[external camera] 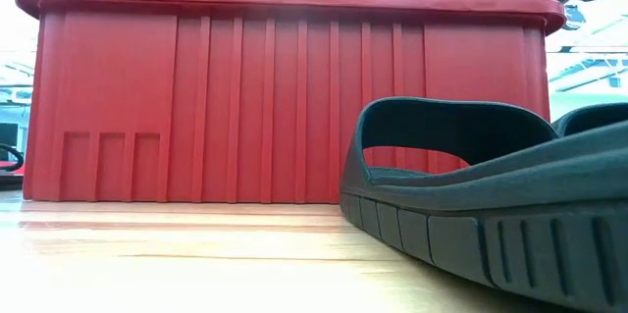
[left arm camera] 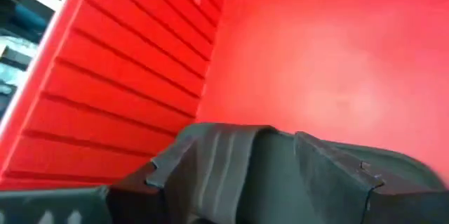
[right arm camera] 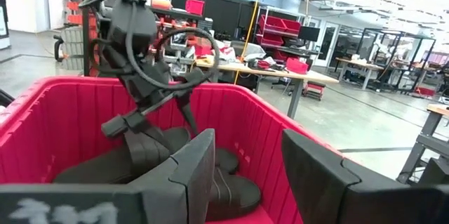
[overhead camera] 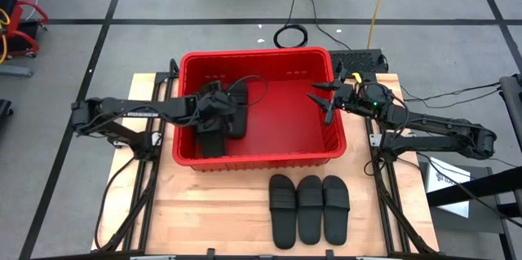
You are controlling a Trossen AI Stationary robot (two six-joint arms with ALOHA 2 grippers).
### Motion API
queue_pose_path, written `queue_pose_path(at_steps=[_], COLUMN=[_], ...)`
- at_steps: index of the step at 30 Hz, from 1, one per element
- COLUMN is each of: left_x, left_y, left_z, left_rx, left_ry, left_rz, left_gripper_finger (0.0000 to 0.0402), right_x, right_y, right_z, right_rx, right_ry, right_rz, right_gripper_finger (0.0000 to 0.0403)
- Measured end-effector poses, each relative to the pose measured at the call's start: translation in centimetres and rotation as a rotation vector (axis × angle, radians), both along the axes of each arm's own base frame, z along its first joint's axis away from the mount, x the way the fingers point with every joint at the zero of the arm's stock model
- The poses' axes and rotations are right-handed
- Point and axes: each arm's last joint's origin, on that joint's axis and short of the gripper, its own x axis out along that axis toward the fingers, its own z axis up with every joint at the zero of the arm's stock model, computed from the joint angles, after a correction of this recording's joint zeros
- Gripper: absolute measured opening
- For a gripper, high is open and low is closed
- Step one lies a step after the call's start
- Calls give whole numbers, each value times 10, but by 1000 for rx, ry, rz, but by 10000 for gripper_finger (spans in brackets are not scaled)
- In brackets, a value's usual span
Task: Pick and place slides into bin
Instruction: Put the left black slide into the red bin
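The red bin (overhead camera: 314, 64) stands mid-table and fills the low view (external camera: 245, 107). Three black slides (overhead camera: 310, 207) lie side by side on the table in front of it; the nearest one shows in the low view (external camera: 461, 185). My left gripper (overhead camera: 218, 120) is inside the bin's left half, part open at another slide (right arm camera: 151, 150). More slides (right arm camera: 231, 182) lie on the bin floor beside it. My right gripper (overhead camera: 325, 100) is open and empty above the bin's right wall; its fingers (right arm camera: 193, 175) frame the bin's inside. My left gripper has the slide's ribbed strap (left arm camera: 224, 171) between its two fingers (left arm camera: 161, 175), coming from above and pointing down into the bin. The slide is nearer flat than upright below the fingers (right arm camera: 151, 150). Whether its lower end rests on the bin floor is hidden.
The bin's right half (overhead camera: 294, 117) is bare red floor. Wooden tabletop (overhead camera: 204, 211) lies free to the left of the three slides. Cables and a dark box (overhead camera: 359, 60) sit behind the bin at the right.
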Motion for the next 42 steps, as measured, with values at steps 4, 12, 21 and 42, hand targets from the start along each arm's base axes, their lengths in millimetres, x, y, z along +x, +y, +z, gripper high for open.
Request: queue_pose_path(at_steps=[4, 12, 21, 42], left_x=[-1, 2, 4, 2], left_y=[-12, -44, -86, -199], left_z=[7, 33, 63, 62], left_rx=[14, 75, 151, 189], left_ry=[-32, -111, -167, -323], left_rz=[-22, -48, -88, -207], left_gripper_finger=[230, 230, 230, 230], right_x=[1, 2, 4, 2], right_y=[2, 9, 28, 65], right_z=[2, 7, 15, 23], right_rx=[-3, 18, -16, 37], right_ry=[-24, -78, -143, -211], right_rz=[53, 185, 376, 577], right_gripper_finger=[155, 155, 155, 155])
